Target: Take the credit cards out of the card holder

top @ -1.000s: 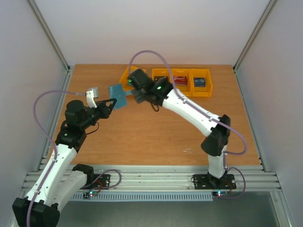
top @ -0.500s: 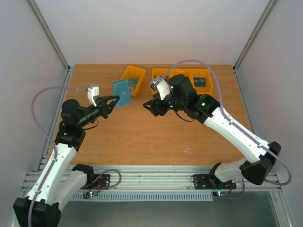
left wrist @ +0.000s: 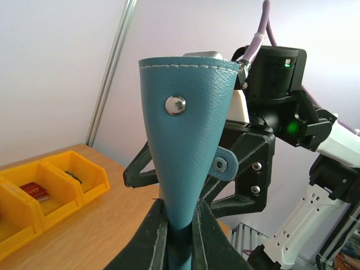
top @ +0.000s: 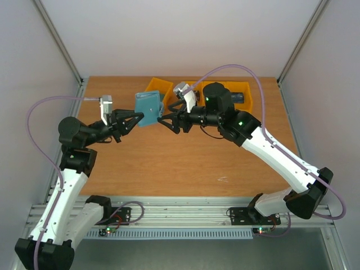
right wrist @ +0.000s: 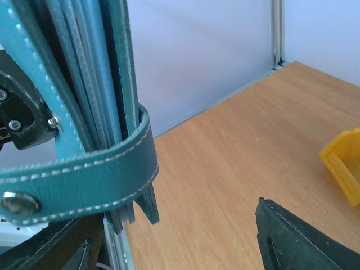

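Left tool (top: 135,119) pinches stitched, grainy teal leather holder (top: 147,109); right tool (top: 167,122) spread around its free end, above wooden counter (top: 169,163).

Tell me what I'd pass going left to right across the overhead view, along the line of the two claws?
left gripper → card holder, clamped in it → right gripper, jaws open → row of yellow bins, partly behind the right arm. The lone yellow bin overlaps the holder, so it is left out.
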Robot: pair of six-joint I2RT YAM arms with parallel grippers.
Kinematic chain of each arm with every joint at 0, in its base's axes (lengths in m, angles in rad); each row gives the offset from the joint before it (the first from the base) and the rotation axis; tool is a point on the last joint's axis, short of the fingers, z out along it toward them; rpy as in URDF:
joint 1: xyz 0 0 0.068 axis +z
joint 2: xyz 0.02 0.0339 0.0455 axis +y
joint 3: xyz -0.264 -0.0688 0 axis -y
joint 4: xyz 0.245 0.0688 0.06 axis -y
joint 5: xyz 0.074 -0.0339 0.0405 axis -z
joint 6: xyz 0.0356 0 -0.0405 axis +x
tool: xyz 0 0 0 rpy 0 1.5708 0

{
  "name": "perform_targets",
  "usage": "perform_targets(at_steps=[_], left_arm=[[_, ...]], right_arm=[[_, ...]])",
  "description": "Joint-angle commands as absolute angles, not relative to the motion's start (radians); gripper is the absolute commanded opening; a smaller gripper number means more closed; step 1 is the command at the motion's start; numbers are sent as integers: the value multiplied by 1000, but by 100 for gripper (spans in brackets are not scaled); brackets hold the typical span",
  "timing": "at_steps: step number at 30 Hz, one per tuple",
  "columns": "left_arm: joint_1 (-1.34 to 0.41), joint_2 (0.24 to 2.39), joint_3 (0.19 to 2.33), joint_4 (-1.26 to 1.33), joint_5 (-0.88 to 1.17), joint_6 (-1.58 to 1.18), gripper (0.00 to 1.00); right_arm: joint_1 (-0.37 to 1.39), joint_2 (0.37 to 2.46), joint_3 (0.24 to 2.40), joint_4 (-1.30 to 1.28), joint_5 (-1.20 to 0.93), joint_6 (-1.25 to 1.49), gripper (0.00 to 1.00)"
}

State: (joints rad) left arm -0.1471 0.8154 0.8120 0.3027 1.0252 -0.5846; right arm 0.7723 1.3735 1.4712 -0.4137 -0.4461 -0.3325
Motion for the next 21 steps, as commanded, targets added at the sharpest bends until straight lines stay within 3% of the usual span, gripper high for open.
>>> perform_targets(at_steps=[1, 9, 15, 21], left_arm=[[-149, 800, 841, 390, 1115, -577, 0], [-151, 807, 833, 409, 1164, -581, 0], [-164, 806, 830, 423, 1193, -570, 0], [-164, 793, 818, 427, 1186, -570, 0]], right_arm=[[766, 1362, 1489, -374, -412, -302, 73], [728, 1321, 1511, -401, -566, -294, 72], [727, 1330, 1527, -429, -540, -296, 63], [728, 1381, 1582, -452, -588, -305, 62]])
